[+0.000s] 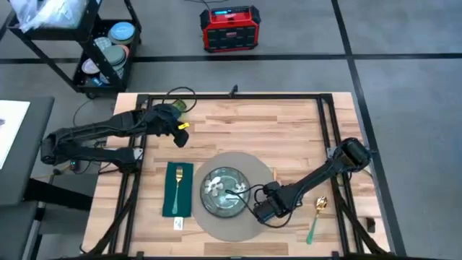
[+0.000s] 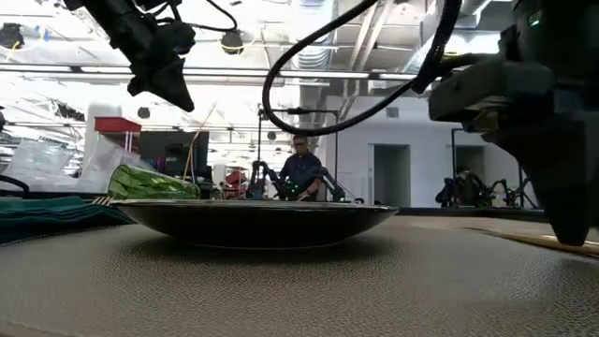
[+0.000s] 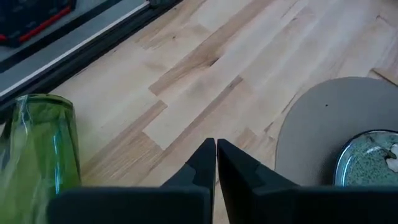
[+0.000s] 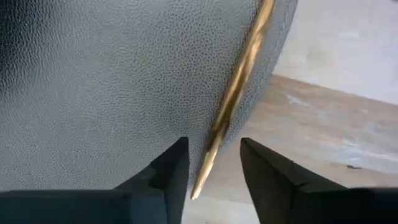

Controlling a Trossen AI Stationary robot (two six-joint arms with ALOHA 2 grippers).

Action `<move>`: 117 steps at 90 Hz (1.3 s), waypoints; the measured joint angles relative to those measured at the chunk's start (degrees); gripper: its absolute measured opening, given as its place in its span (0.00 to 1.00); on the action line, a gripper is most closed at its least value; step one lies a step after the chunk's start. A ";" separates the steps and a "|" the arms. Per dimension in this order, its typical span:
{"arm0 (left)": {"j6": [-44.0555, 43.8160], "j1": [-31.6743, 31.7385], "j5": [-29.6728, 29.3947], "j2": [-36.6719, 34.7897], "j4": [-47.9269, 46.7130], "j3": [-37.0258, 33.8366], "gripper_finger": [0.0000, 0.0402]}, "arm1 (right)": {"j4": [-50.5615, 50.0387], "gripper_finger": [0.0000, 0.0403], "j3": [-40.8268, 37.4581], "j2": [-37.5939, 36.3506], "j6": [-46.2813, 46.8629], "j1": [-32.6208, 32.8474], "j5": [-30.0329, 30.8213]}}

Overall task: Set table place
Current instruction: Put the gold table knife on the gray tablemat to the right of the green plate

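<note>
- Right gripper (image 4: 211,180), fingers apart, stands low over the right edge of the grey placemat (image 1: 253,220), a gold knife (image 4: 239,87) lying just ahead between them
- Likely step: placing cutlery right of the plate (image 1: 225,191); next, clear away cleanly
- Knife's far end is cut off
- Farther off, left gripper (image 3: 216,163), fingers together, waits above the table (image 1: 289,130) beside a green glass (image 3: 37,149)

Pebbled matt grey placemat (image 4: 93,81) on jointed wooden table (image 1: 289,137); glossy plate (image 2: 253,223).
</note>
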 joint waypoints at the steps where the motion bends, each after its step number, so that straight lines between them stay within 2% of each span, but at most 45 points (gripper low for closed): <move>1: 0.00 0.00 0.00 0.00 0.00 0.00 0.00 | 0.00 0.30 0.00 0.00 0.00 0.00 0.00; 18: -0.02 -0.02 0.00 0.00 0.00 0.00 0.00 | 0.13 0.30 -0.05 0.03 0.02 0.02 0.00; 38: 0.15 -0.02 0.00 0.00 0.01 0.00 0.00 | 7.36 0.31 -3.03 0.19 0.20 0.00 -0.47; 54: -0.26 0.01 0.00 0.00 -0.23 0.00 0.00 | 7.50 0.30 -3.37 0.17 0.90 -0.02 -1.46; 64: -0.28 0.00 0.00 0.00 -0.35 0.00 0.00 | 6.69 0.23 -3.37 0.22 0.92 -0.02 -2.49; 80: -0.28 0.00 0.01 0.00 -0.35 0.00 0.00 | 5.77 0.03 -3.43 0.26 0.82 -0.02 -3.13; 117: -0.42 0.01 0.00 0.00 0.07 0.00 0.00 | 2.30 0.00 -0.74 0.57 -0.61 0.17 -2.41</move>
